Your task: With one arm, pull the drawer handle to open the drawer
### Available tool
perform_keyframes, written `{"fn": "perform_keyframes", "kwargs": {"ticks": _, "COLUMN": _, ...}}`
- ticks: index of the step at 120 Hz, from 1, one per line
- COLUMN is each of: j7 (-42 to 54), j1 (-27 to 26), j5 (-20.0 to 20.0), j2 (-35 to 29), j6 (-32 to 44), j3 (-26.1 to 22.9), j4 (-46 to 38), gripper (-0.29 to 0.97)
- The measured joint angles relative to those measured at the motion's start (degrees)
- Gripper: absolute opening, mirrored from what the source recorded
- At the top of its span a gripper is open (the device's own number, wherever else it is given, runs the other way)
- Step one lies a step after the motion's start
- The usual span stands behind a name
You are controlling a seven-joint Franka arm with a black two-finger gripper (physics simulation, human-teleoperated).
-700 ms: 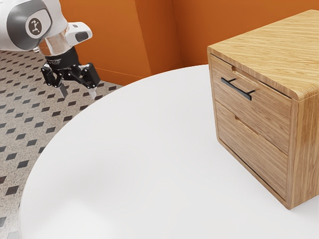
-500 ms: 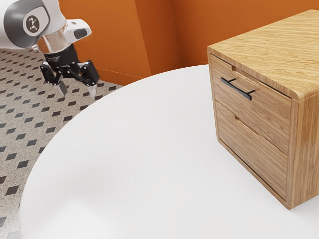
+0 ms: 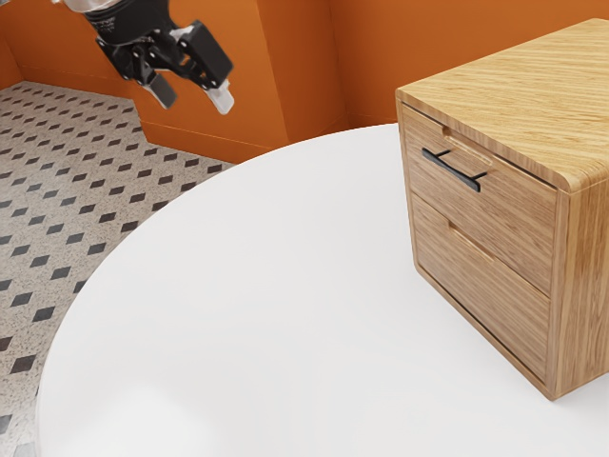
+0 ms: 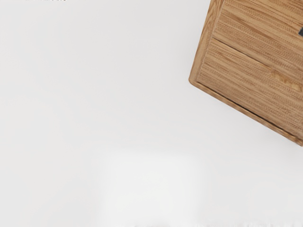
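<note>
A wooden cabinet (image 3: 514,190) with two drawers stands on the round white table (image 3: 285,314) at the exterior view's right. The upper drawer (image 3: 476,205) carries a thin black handle (image 3: 451,169); both drawers look closed. My black gripper (image 3: 193,94) hangs open high at the exterior view's upper left, far from the handle, with nothing between its fingers. In the wrist view the cabinet's front (image 4: 258,71) lies ahead of my hand across bare white tabletop (image 4: 94,118).
An orange wall (image 3: 285,67) rises behind the table. Patterned tile floor (image 3: 67,181) spreads at the exterior view's left. A wide stretch of white tabletop separates my gripper from the cabinet.
My gripper has risen and shifted toward the exterior view's right, turning its fingers toward the cabinet. The cabinet and its drawers have not moved.
</note>
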Motion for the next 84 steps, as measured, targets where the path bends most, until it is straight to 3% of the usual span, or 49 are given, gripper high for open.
{"fn": "perform_keyframes", "kwargs": {"ticks": 20, "j7": 0.3, "j1": -4.1, "j5": -2.1, "j2": 0.1, "j6": -0.3, "j3": 0.3, "j4": -0.7, "gripper": 0.68}}
{"fn": "perform_keyframes", "kwargs": {"ticks": 37, "j7": 0.5, "j1": -5.5, "j5": -2.7, "j2": -0.3, "j6": -1.7, "j3": 3.4, "j4": -4.9, "gripper": 0.68}}
{"fn": "perform_keyframes", "kwargs": {"ticks": 56, "j7": -1.7, "j1": 2.4, "j5": -0.9, "j2": -9.6, "j6": -2.3, "j3": -1.0, "j4": -24.0, "gripper": 0.68}}
{"fn": "perform_keyframes", "kwargs": {"ticks": 70, "j7": -6.6, "j1": 2.6, "j5": -1.8, "j2": -11.8, "j6": 0.0, "j3": -2.5, "j4": -27.1, "gripper": 0.68}}
{"fn": "perform_keyframes", "kwargs": {"ticks": 84, "j7": -12.6, "j1": 11.4, "j5": -5.6, "j2": -10.5, "j6": 5.6, "j3": -9.1, "j4": -28.2, "gripper": 0.68}}
